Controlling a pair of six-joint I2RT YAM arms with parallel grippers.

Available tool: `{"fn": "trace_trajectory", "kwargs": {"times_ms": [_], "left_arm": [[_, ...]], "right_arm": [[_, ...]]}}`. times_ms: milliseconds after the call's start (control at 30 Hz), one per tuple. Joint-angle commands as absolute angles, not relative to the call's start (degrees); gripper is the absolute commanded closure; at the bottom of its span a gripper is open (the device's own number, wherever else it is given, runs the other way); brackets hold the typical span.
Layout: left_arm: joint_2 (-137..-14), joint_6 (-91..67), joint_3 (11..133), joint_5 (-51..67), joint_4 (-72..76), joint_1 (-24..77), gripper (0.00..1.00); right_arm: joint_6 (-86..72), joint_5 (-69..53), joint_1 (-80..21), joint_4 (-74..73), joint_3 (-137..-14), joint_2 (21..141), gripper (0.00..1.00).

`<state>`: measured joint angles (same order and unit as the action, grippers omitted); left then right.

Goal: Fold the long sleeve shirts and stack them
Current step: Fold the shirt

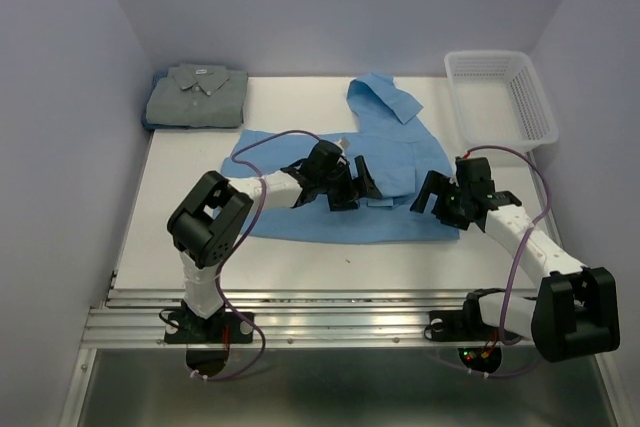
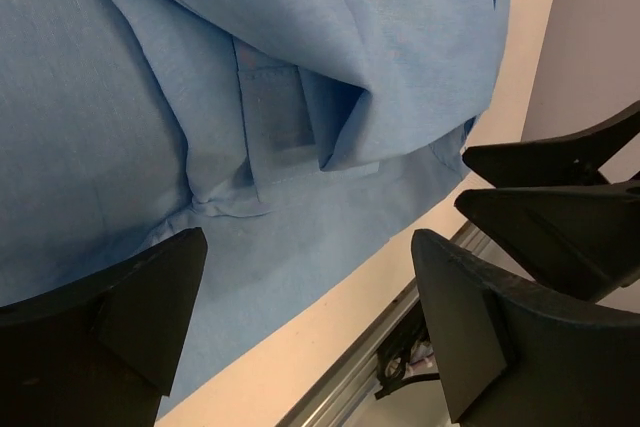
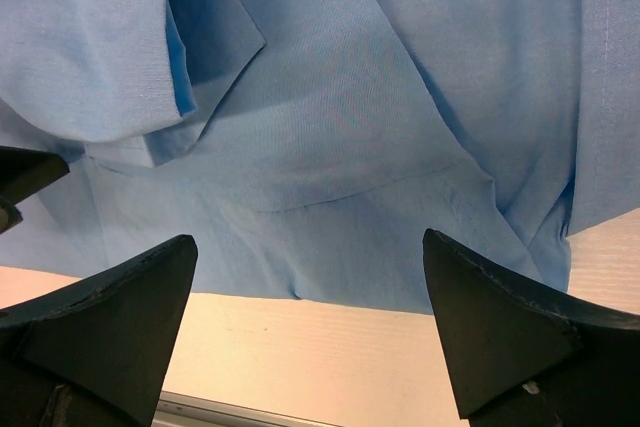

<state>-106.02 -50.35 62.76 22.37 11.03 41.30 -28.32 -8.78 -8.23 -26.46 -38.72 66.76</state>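
The light sky-blue shirt [image 1: 385, 162] lies partly folded in the middle of the table, one sleeve reaching toward the back. It fills the left wrist view [image 2: 250, 77] and the right wrist view [image 3: 380, 97]. The grey-green shirt [image 1: 197, 95] lies folded at the back left. My left gripper [image 1: 352, 187] is open and empty, just above the blue shirt's middle. My right gripper [image 1: 432, 197] is open and empty over the shirt's right near edge. The right gripper's fingers [image 2: 560, 177] show in the left wrist view.
A white plastic mesh basket [image 1: 500, 97] stands at the back right. The metal rail [image 1: 320, 317] runs along the table's near edge. Bare table [image 1: 190, 207] lies left of the blue shirt. Purple walls close in the sides and back.
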Motion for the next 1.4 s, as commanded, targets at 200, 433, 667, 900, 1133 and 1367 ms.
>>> {"fn": "trace_trajectory", "kwargs": {"times_ms": [200, 433, 667, 900, 1133, 1367], "left_arm": [[-107.31, -55.02, 64.51, 25.31, 17.05, 41.66, 0.26], [-108.72, -56.60, 63.37, 24.79, 16.52, 42.19, 0.41], [-110.30, -55.99, 64.51, 21.97, 13.98, 42.71, 0.43], [-112.41, -55.55, 66.71, 21.01, 12.22, 42.71, 0.46], [-112.76, -55.64, 67.67, 21.71, 12.74, 42.71, 0.50], [-115.40, -55.72, 69.17, 22.94, 13.09, 42.80, 0.52]], "right_arm": [[-28.56, -7.47, -7.91, -26.19, -36.91, 65.22, 0.00], [-28.65, -7.29, -7.91, -26.19, -36.21, 64.43, 0.00], [-28.48, -7.47, -7.91, -26.28, -35.60, 63.72, 0.00], [-28.48, -7.56, -7.91, -26.19, -35.60, 63.19, 0.00], [-28.39, -7.12, -7.91, -26.28, -35.33, 62.84, 0.00], [-28.30, -6.77, -7.91, -26.54, -35.33, 62.58, 0.00]]}}
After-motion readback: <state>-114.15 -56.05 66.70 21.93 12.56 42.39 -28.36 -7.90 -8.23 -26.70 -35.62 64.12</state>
